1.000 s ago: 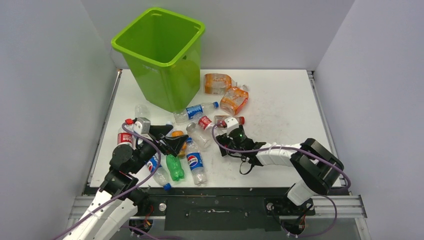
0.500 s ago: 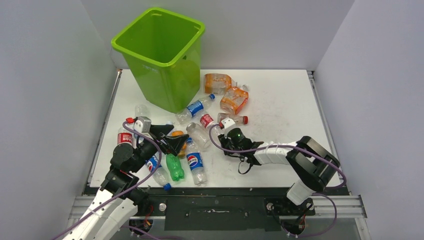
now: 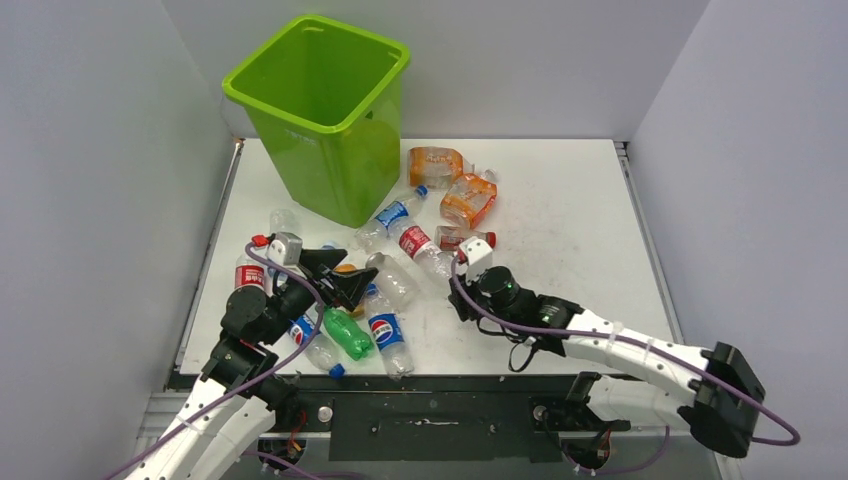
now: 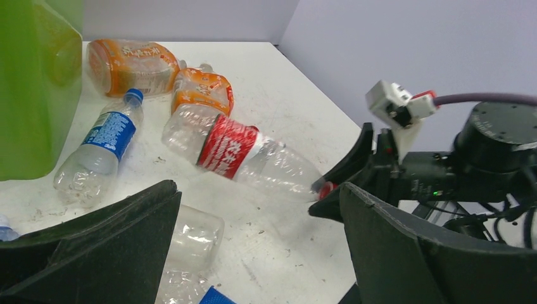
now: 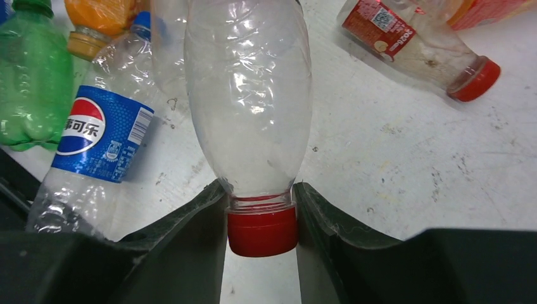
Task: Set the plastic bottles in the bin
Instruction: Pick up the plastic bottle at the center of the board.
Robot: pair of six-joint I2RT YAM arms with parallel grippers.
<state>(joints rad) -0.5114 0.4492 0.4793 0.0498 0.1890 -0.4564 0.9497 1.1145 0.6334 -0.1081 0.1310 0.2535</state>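
A: Right, which step is in hand?

B: Pickup. The right claw (image 5: 259, 193) is clamped on the neck of a clear crinkled plastic bottle with a red cap (image 5: 250, 95), one finger on each side just above the cap. The bottle points away from the claw. Its neck end has been lifted off the white table (image 3: 570, 200).

A: Left claw?

B: The left claw (image 3: 345, 283) is wide apart and holds nothing. It hovers over the near-left cluster: a green plastic bottle (image 3: 350, 333), a clear bottle with a blue label (image 3: 385, 330), and others beside them.

A: And the bin?

B: The tall lime-green plastic bin (image 3: 330, 160) stands at the far left of the table, mouth up, well apart from the right claw. More bottles lie between them, and two squat orange plastic bottles (image 3: 468, 200) lie to its right.

A: Next move?

B: My read: raise the bottle by the neck until the body clears the rim. Then carry it far-left over the mouth and let go. The grip is on the neck only, so the body may swing; go steady.

A: Progress?

B: Early, I judge. Many bottles are on the table.
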